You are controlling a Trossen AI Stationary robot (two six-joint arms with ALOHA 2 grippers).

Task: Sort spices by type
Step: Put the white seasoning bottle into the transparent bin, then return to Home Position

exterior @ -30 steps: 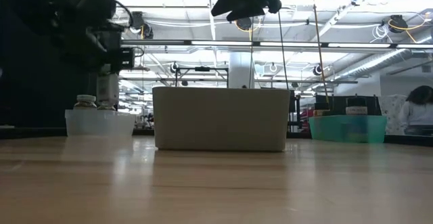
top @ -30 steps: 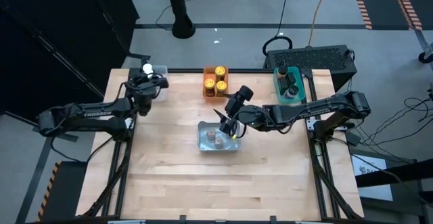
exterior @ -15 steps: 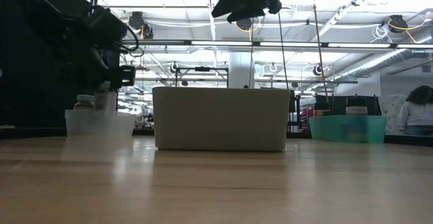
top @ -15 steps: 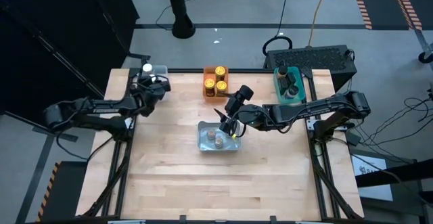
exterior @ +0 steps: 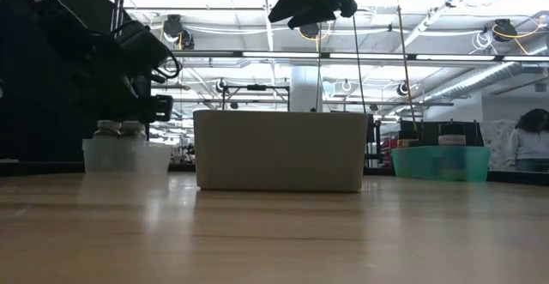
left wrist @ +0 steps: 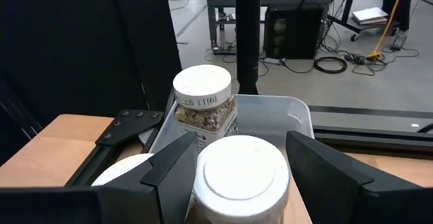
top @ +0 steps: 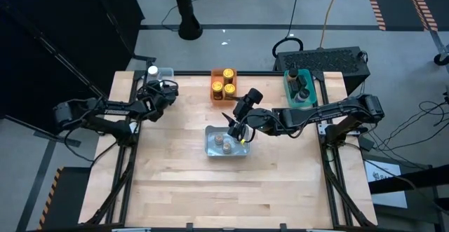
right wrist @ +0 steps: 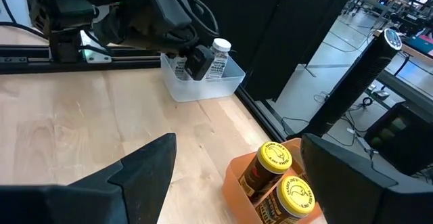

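Observation:
A clear bin at the far left holds a white-lidded spice jar. A second white-lidded jar stands upright beside it, with my left gripper opening around it. In the low view both jars show at the same height in the bin. My right gripper hangs open above a grey tray that holds two brown-lidded jars. My left gripper has the second jar between its two fingers, on opposite sides at the lid. The fingers come nearly level from the table's left side. The jar stands upright inside the clear bin, level with the other jar.
An orange bin with three gold-lidded jars stands at the far middle. A teal bin with dark-lidded jars is at the far right. A person shows in the room beyond.
My left gripper has sunk toward the clear bin with the white-lidded jar, rolling a little. The jar, held above the bin a second ago, now stands in it beside the other jar.

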